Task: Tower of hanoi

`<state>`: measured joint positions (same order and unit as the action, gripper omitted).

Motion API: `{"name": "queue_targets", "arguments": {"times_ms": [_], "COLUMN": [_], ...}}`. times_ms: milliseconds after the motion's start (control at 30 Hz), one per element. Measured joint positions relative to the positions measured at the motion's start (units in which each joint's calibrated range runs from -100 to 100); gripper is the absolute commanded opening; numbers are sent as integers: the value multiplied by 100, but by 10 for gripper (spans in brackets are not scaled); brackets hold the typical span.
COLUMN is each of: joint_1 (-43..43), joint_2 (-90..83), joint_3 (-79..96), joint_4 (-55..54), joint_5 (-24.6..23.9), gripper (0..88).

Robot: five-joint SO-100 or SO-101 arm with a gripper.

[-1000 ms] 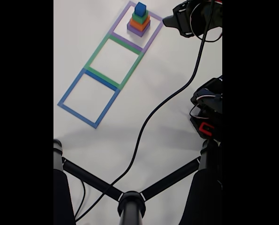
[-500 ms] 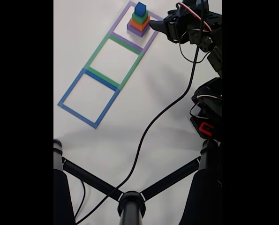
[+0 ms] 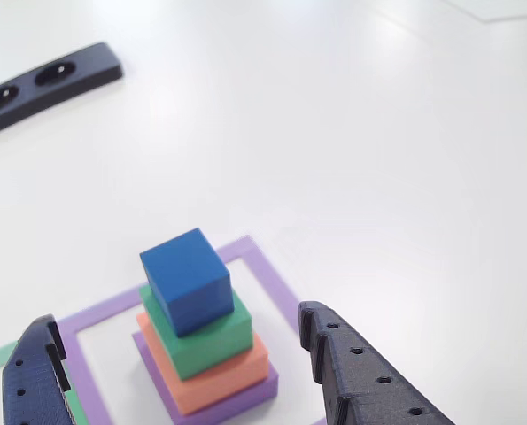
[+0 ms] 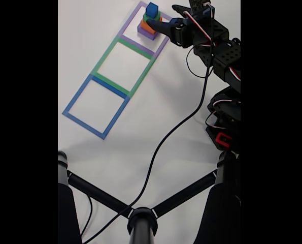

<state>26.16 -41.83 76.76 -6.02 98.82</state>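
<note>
On the purple outline (image 3: 272, 283), stacked tower of hanoi (image 3: 197, 332), parted hand (image 3: 179, 359) astride, black strip (image 3: 46, 84) beyond

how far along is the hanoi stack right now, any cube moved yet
Nothing looks moved: the blue cube sits on green, orange and purple, all stacked inside the purple square. In hand: the open gripper straddles the tower, touching nothing. Left: every transfer; the green square and blue square hold no cubes.
</note>
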Motion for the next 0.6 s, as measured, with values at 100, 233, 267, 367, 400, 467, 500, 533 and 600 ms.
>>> {"name": "queue_targets", "arguments": {"times_ms": [100, 233, 267, 367, 400, 467, 500, 533, 600], "joint_1": [0, 0, 0, 0, 0, 0, 0, 0, 0], "joint_2": [439, 920, 1030, 1334, 1427, 1638, 1739, 1849, 2051], "joint_3": [9, 9, 9, 9, 0, -26, -87, -157, -279], "joint_4": [-634, -1212, -1340, -1645, -1734, -1854, -1894, -1950, -2055], "joint_5": [0, -20, -20, -20, -20, 0, 39, 79, 79], "gripper": [312, 308, 308, 307, 306, 305, 305, 305, 305]}}
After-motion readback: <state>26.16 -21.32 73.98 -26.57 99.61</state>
